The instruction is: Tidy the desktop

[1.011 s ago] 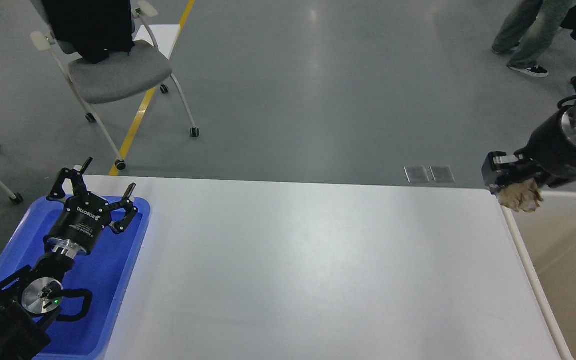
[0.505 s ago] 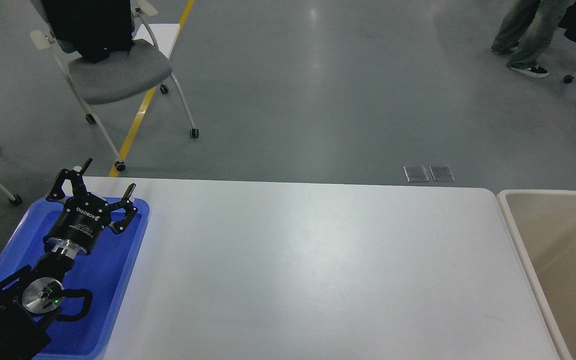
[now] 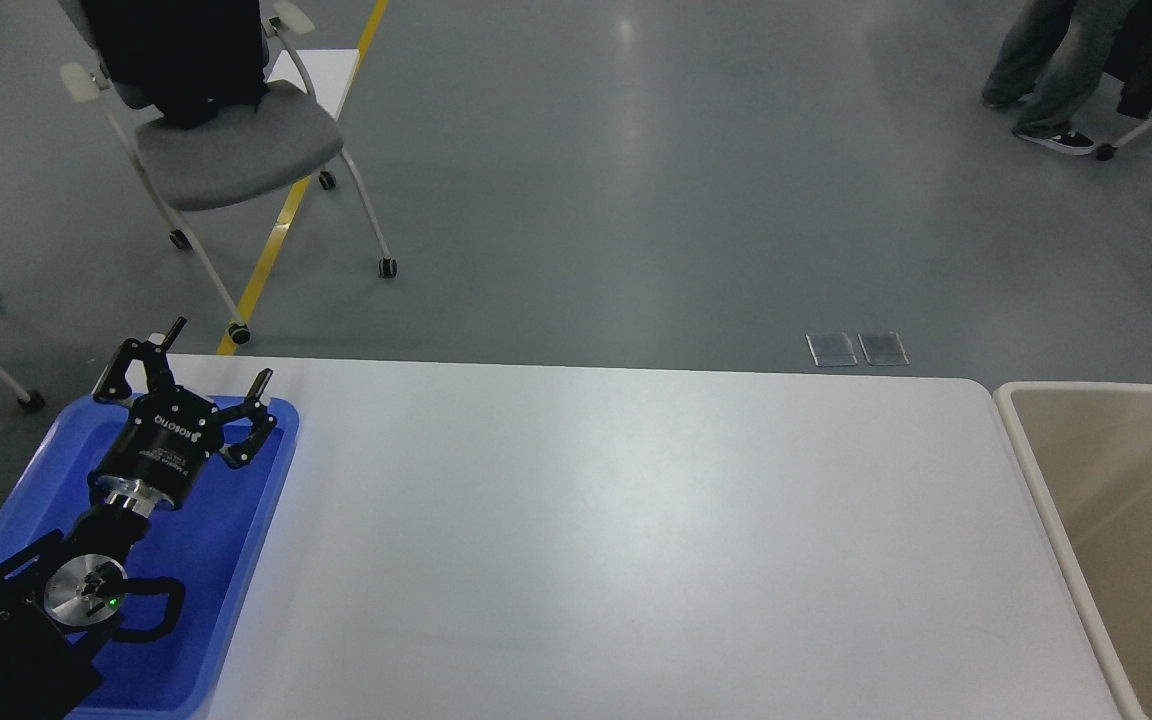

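The white desktop [image 3: 616, 540] fills the middle of the head view and nothing lies on its bare surface. My left gripper [image 3: 219, 353] is open and empty, held over the far end of the blue tray [image 3: 236, 540] at the desktop's left edge. My right arm and gripper are out of view.
A beige open-topped bin [image 3: 1026, 470] stands against the desktop's right edge. A grey chair [image 3: 226, 145] with a dark garment stands on the floor beyond the far left corner. A person's legs [image 3: 1046, 70] show at the far right.
One second ago my right gripper held a crumpled brown paper over the bin's far corner. It has since left the view. The left arm has not moved.
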